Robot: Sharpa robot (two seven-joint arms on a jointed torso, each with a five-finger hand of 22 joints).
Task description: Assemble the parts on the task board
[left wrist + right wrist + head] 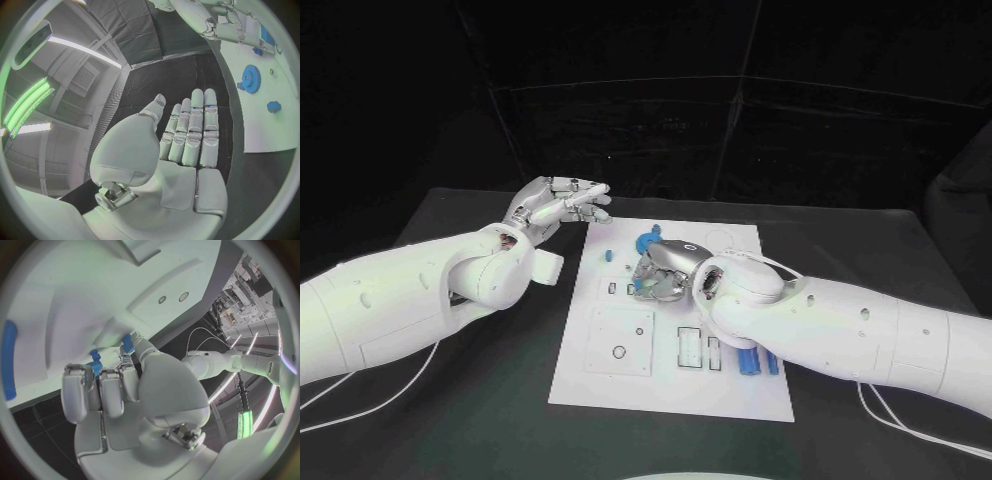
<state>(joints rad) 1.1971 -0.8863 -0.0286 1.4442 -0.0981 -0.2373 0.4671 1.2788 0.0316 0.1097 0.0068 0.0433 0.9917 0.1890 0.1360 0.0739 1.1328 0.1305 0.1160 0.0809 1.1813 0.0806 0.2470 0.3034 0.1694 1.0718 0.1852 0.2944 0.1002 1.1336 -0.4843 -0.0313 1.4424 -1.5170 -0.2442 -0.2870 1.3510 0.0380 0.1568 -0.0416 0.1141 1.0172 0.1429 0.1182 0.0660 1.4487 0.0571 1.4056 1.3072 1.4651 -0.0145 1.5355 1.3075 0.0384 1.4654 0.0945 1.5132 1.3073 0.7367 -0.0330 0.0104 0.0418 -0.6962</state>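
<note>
- Head view shows the task board (625, 375), a white plate lying along the middle of the black table (473, 420), with its long axis running from the near edge to the far edge.
- On the board's near right corner lie two long blue parts (759, 362), side by side, partly hidden by the right arm (877, 335).
- At the far edge of the board stands a blue gear (648, 241), and a small blue part (607, 254) lies just beside it, toward the board's left edge.
- The right hand (661, 272) is over the far middle of the board with its fingers curled above the plate; it covers what is under it, so one cannot tell whether it holds anything.
- In the right wrist view, small blue pieces (95, 362) show at the fingertips (75, 375), close to the white board; contact cannot be told.
- The left hand (560, 210) hangs beyond the board's far left corner, above the table, apart from every part.
- In the left wrist view its fingers (194, 130) are straight and pressed together, holding nothing, and the gear (251, 78) lies well apart from them.
</note>
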